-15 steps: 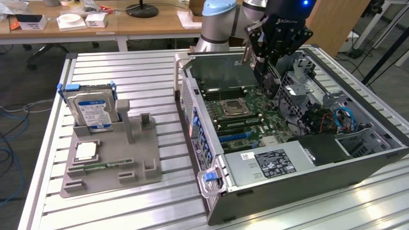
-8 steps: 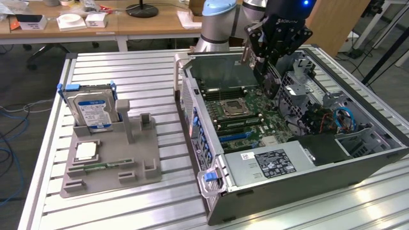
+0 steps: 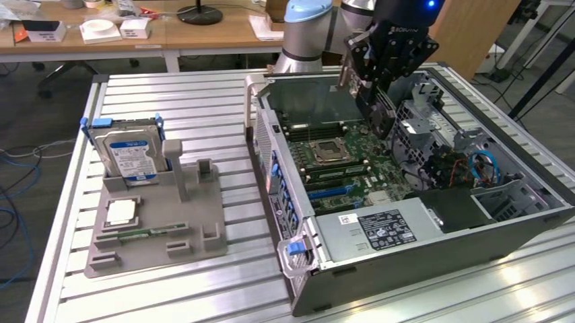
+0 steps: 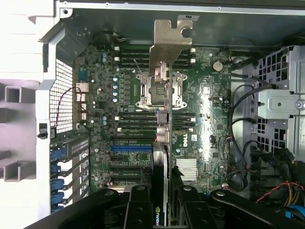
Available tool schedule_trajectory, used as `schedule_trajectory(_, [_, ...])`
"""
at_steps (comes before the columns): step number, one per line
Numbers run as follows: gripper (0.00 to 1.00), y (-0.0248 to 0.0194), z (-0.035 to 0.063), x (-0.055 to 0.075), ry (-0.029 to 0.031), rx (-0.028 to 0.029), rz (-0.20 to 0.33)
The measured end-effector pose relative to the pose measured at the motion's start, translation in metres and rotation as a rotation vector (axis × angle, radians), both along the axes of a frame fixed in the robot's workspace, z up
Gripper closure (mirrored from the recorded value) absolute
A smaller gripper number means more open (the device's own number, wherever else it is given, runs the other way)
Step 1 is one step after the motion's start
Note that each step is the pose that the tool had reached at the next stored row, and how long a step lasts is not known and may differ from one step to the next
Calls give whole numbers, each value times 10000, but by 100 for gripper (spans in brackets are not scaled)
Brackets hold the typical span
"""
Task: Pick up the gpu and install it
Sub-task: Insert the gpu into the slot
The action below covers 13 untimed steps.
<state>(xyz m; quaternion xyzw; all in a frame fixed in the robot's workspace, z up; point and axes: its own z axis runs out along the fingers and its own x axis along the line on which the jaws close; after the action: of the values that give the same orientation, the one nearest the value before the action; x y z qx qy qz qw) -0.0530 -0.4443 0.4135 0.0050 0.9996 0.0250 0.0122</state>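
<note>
Gripper [image 3: 376, 84] pinches the gpu [image 3: 382, 118] by its upper part, suspending it edge-down above the motherboard [image 3: 351, 158] inside the open computer case [image 3: 431, 266], presumably so that its connector edge faces the expansion slots [image 4: 131, 149].

The arm [image 3: 306, 33] is cut off by the upper edge of the exterior view. The part of the graphics card [image 3: 384, 116] gripped by the gripper [image 3: 378, 86] is covered there by its fingers. In the wrist view the graphics card [image 4: 162, 129] is seen edge-on, so its faces cannot be made out. Its near end is hidden between the fingers [image 4: 138, 205], which are cut by the picture's edge. The foot of the hard drive [image 3: 133, 151] is hidden in the slot of the grey holder [image 3: 193, 222]. The print on its label cannot be read, nor that on the case label [image 3: 382, 229]
</note>
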Motion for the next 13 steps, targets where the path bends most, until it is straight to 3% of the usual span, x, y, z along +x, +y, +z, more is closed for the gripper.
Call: schedule_trajectory(13, [74,0,0,0,0,0,524])
